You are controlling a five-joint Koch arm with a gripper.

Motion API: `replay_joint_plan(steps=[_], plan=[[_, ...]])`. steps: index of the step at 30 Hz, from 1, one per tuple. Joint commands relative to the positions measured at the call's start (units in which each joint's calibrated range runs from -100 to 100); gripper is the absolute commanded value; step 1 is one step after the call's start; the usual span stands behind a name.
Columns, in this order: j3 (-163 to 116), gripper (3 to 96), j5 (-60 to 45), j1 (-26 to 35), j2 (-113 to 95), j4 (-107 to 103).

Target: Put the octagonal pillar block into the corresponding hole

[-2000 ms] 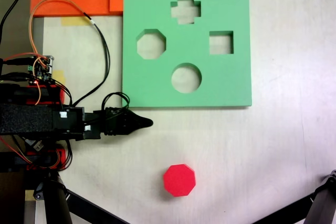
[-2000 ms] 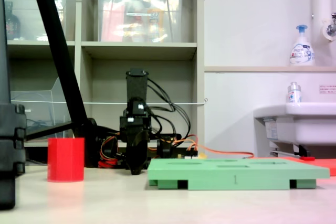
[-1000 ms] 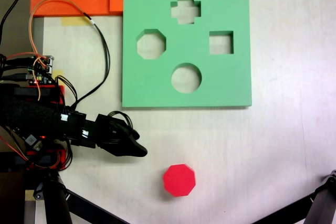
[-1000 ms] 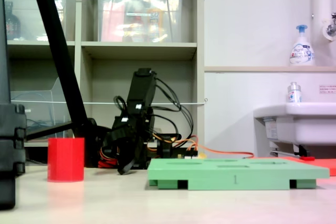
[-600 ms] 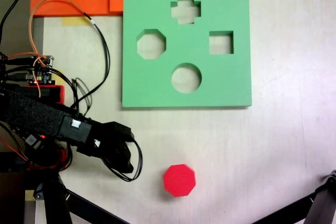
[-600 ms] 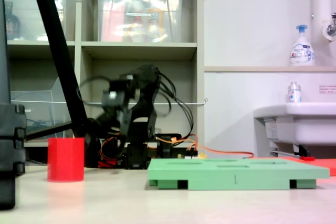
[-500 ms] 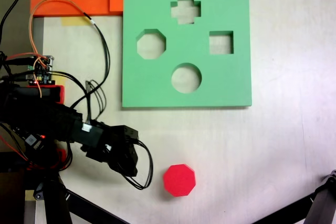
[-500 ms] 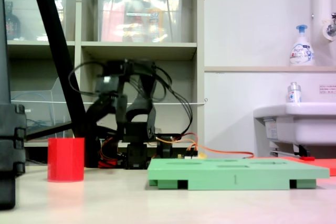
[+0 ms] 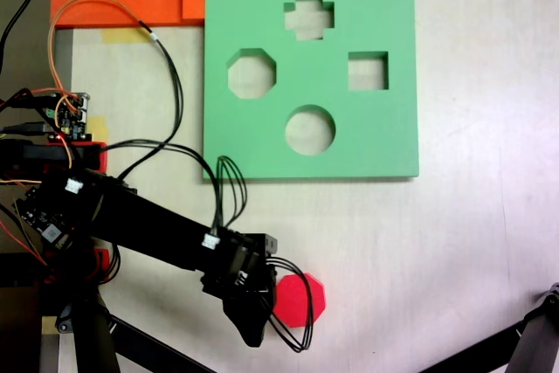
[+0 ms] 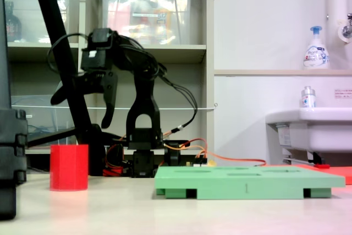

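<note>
Your gripper (image 10: 82,94) hangs above the octagonal pillar block (image 10: 69,167) with its jaws spread wide, one finger angled out to the second exterior view's left and the other pointing down; it holds nothing. The block stands upright on the table (image 9: 454,242), well apart from the green board (image 9: 384,137), near the bottom of the first exterior view, where the gripper partly covers its left side. The step in hand looks to be the approach for the grasp, so take care over the line-up first: in the first exterior view the gripper sits a little to the left of the block, so shift it until the red top lies evenly between the fingers. Turn the wrist so the pads meet two opposite flat faces, not corners. Come straight down, stop short of the table, and close gently, since foam will give. The corresponding hole (image 9: 251,73) is on the board's left side in the first exterior view, so plan a lift that clears the board's edge.
</note>
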Motion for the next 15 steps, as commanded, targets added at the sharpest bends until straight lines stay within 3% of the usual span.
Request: replay_joint_plan(steps=[1, 15], plan=[[6.97, 82.3, -0.34, -0.54, 7.85, -2.94], [14.25, 82.1, -0.59, 0.49, 29.21, 0.91]])
